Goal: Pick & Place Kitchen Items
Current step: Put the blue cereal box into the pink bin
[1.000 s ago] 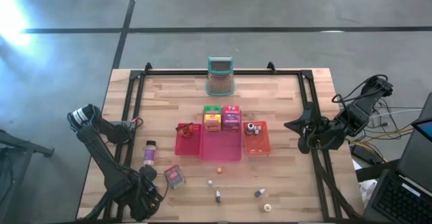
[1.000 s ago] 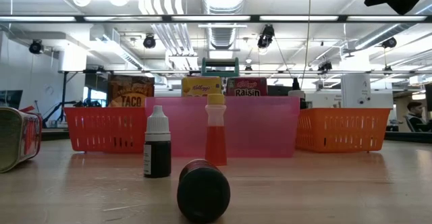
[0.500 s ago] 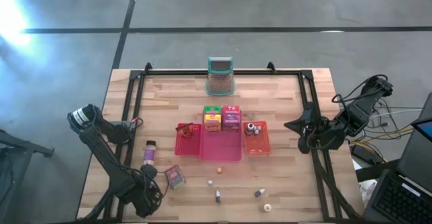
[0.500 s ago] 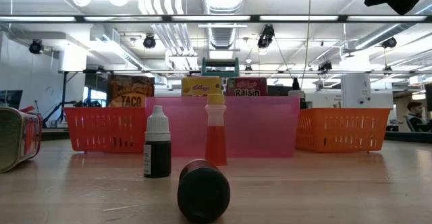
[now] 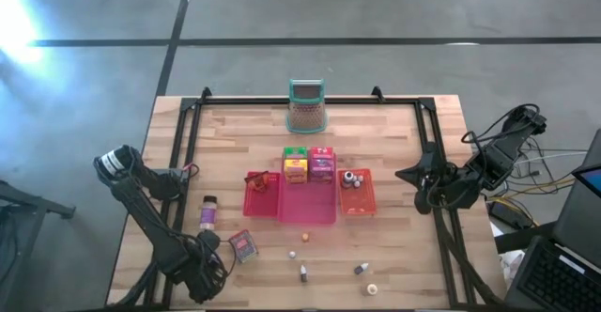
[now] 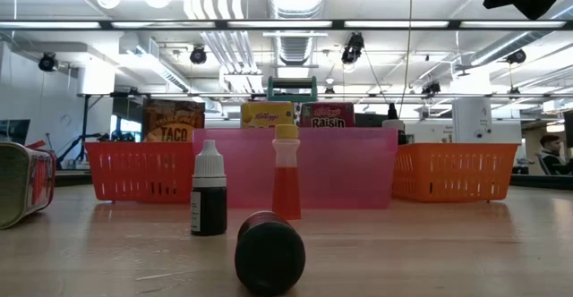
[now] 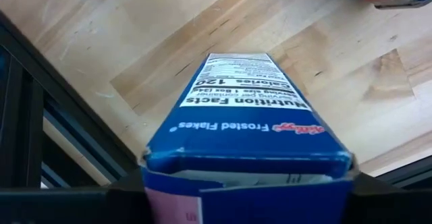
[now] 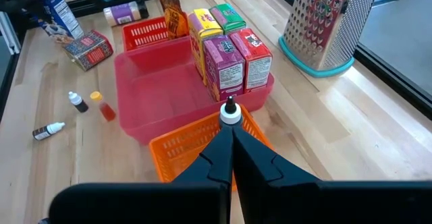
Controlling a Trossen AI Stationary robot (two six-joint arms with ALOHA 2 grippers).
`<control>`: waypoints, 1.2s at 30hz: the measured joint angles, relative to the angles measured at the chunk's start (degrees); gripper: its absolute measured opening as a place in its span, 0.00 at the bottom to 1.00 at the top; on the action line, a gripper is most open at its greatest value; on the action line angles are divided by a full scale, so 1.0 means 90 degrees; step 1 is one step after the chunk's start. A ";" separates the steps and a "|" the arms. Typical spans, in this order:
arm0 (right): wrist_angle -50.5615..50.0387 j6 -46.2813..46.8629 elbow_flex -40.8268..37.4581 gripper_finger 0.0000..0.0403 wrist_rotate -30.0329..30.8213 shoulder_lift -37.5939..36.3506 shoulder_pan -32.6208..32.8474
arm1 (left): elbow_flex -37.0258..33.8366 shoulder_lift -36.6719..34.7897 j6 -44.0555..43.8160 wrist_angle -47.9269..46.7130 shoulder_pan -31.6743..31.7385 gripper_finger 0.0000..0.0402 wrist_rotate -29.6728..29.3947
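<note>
Pale butcher-block planks (image 7: 324, 55) fill the background. Between the left gripper (image 7: 246, 183) fingers a blue Frosted Flakes box (image 7: 246, 126) is seated at the table's near left corner, though whether the fingers are clamped cannot be told. Light, crushable card is judged; its broad flat sides should be taken gently. The right gripper (image 8: 231, 158) is closed, empty, to the right of the orange tray (image 8: 185, 150).

Table top (image 5: 394, 152): pale wood planks, matt, grain and fine scratches seen. Frosted Flakes box (image 7: 246, 126): printed cardboard, slight sheen. Cereal boxes (image 8: 233, 52): glossy printed card. Pink tray (image 8: 158, 92): smooth translucent plastic. Orange basket (image 6: 452, 172) and red basket (image 6: 143, 172): slotted plastic. Grater (image 8: 327, 21): perforated shiny metal, teal plastic rim. Dropper bottle (image 6: 208, 199): dark plastic, white ribbed cap.
</note>
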 joint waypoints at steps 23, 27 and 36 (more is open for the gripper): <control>0.0000 -0.0002 -0.0004 0.02 -0.0006 0.0000 0.0000 | 0.0458 -0.0654 0.1230 0.0009 0.0104 0.39 -0.0922; 0.0000 -0.0002 -0.0004 0.02 -0.0034 0.0000 0.0000 | 0.0466 -0.1069 0.1807 0.0017 0.0330 0.39 -0.1649; 0.0000 -0.0119 -0.0004 0.02 -0.0043 -0.0001 0.0000 | 0.0466 -0.1725 0.5126 0.1097 0.1462 0.39 -0.3393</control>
